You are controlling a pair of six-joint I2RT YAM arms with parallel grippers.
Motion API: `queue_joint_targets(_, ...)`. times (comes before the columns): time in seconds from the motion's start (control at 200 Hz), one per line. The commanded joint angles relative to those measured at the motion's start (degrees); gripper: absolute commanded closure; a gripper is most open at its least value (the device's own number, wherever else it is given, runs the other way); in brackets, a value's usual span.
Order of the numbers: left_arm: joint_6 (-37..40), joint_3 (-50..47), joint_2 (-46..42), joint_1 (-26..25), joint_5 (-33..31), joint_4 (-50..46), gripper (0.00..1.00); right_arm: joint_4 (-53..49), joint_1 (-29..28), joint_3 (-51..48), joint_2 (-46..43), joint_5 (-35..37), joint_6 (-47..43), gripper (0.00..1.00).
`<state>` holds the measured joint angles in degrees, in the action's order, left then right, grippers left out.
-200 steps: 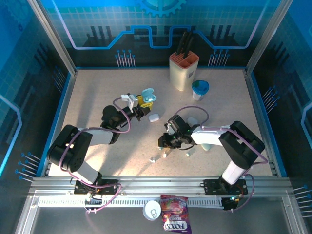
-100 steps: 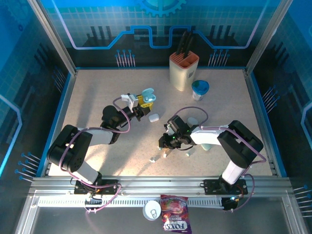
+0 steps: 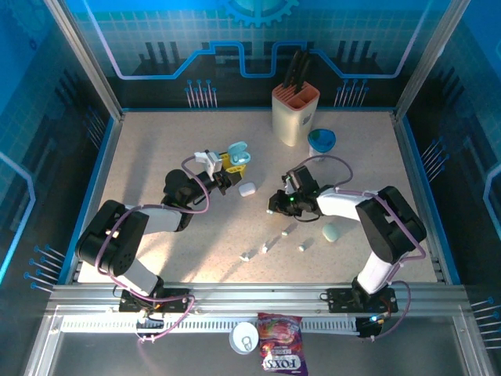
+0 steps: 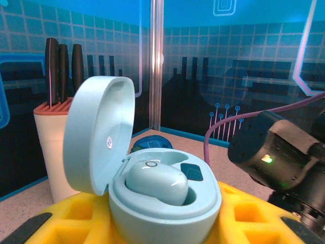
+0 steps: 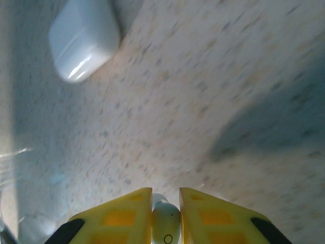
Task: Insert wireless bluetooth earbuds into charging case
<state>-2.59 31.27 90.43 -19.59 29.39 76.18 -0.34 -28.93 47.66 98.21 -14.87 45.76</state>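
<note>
Four loose earbuds (image 3: 266,246) on the table (image 3: 156,157), lying toward the arm bases from the white case (image 3: 247,188). Grips the open charging case (image 4: 167,213) in the left gripper (image 3: 228,164), just beyond the white case, yellow fingers (image 4: 76,223) drawn narrow against its base, lid up. Shows one seated earbud (image 4: 156,182) in a well of that case. Pinches a pale earbud (image 5: 166,226) between the close-set tips of the right gripper (image 5: 166,203), near the white case on its right, over bare tabletop.

Speckled beige table (image 3: 156,149); blue circuit-pattern walls (image 3: 156,35); aluminium rail (image 3: 258,296) at near edge.
</note>
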Motion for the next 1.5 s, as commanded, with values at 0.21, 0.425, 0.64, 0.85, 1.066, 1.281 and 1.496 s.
queue_joint_targets(0.21,0.7,0.9,0.7,0.3,1.2,1.5,0.73,-1.1,3.0,-1.4,1.2,0.5,-2.0,0.73)
queue_joint_targets(0.425,0.2,1.0,1.3,0.3,1.6,2.0,0.73,-0.8,2.1,-4.4,-3.3,-1.1,-0.4,0.60)
queue_joint_targets(0.64,-1.1,1.2,2.2,0.3,2.3,3.8,0.73,1.2,-0.7,-5.4,-4.9,-2.5,0.1,0.54)
queue_joint_targets(0.85,-1.2,0.6,2.2,0.3,1.8,4.1,0.73,4.3,-3.3,-4.1,-2.4,-4.1,0.4,0.54)
queue_joint_targets(1.066,-0.2,0.1,2.5,0.4,1.0,4.1,0.73,4.3,-5.3,-0.1,1.1,-4.6,-0.3,0.54)
queue_joint_targets(1.281,-0.4,-0.1,2.1,0.8,0.9,4.1,0.72,3.5,-6.3,1.6,1.6,-4.6,0.0,0.54)
queue_joint_targets(1.496,-1.4,-0.5,2.1,2.6,-0.2,4.2,0.72,-3.2,-6.4,4.2,-1.2,2.7,-5.6,0.53)
